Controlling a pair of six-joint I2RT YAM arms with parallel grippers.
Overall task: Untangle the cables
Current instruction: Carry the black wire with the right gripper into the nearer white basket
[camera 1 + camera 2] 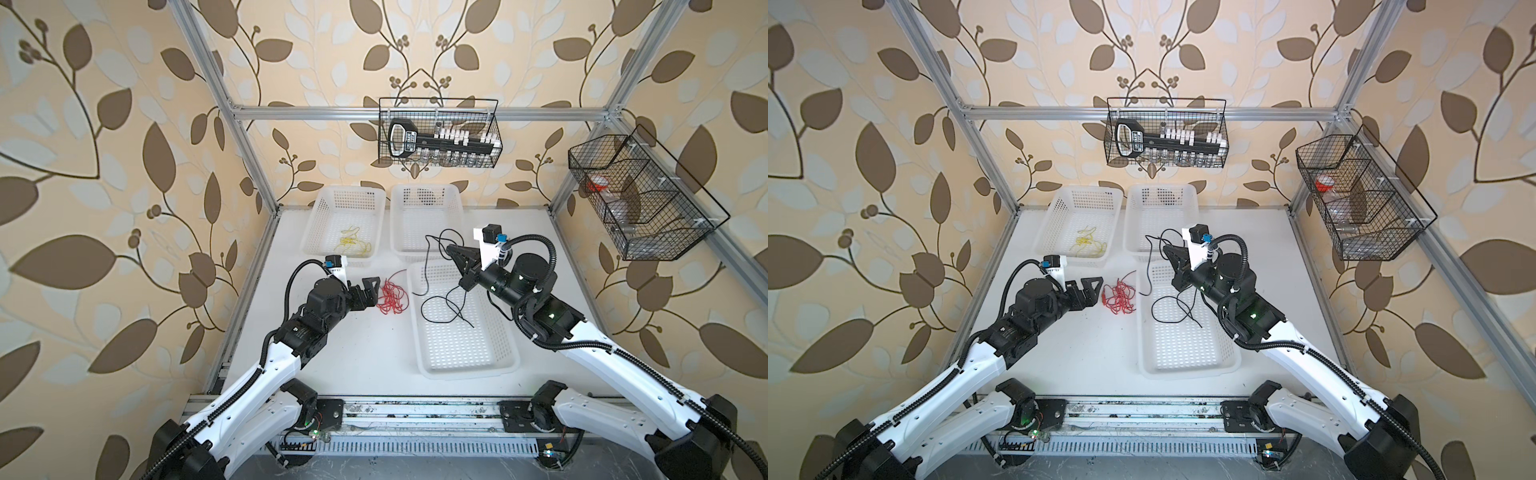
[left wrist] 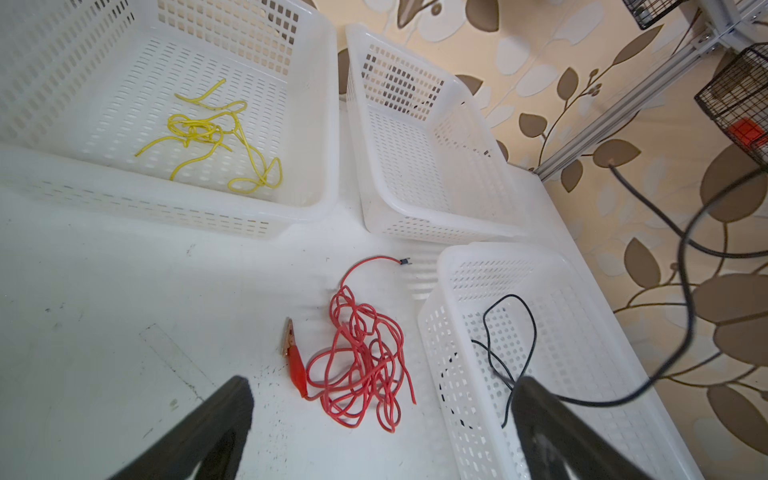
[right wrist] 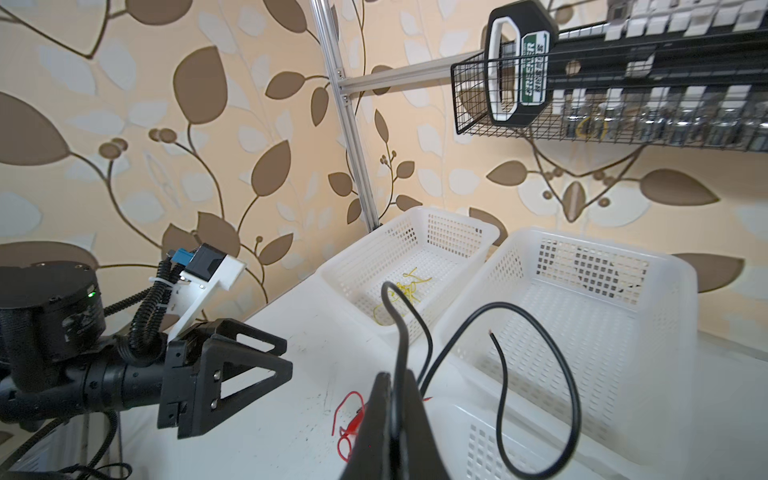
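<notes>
1. One green label (image 3: 534,70) sits on the black handled tool holder (image 3: 521,16) lying in the black wire basket (image 3: 467,104) hung on the back rail. Its white lettering is too blurred to read.
2. Jaws of the left gripper (image 1: 373,294) are spread wide and hold nothing. It is low over the white table (image 1: 353,353), with the tangled red cable (image 2: 361,365) just in front of its fingertips.
3. Jaws of the right gripper (image 1: 451,249) are closed on the thin black cable (image 3: 401,345), raised above the baskets.
4. Contents of the far-left white perforated plastic basket (image 2: 145,195): the yellow cable (image 2: 199,131), loosely knotted.
5. Contents of the near white perforated basket (image 2: 432,316): the black cable's lower loops hang into it.
6. On the table, the red cable lies between the left gripper and the near basket, apart from the other two cables. A red crocodile clip (image 2: 296,365) ends it.
</notes>
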